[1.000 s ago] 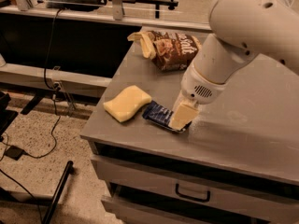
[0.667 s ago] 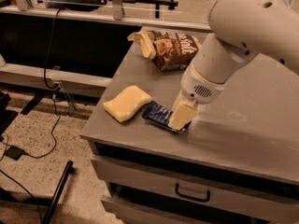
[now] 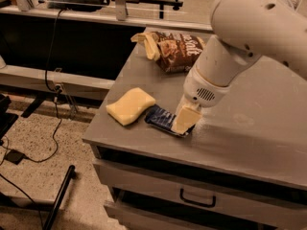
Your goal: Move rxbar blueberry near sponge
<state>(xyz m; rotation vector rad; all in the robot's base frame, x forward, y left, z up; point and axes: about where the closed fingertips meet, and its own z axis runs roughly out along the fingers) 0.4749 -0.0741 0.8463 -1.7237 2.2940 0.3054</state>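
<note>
The white arm is reaching down from the upper right, its tool covering the right end of the rxbar blueberry; whether it is clenched cannot be told. One bar is lying just beside one sponge on the surface; one chip bag is sitting behind

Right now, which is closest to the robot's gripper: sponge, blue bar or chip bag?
The rxbar blueberry: the gripper sits at one end of it. The sponge lies beside the bar, the chip bag farther back.
</note>
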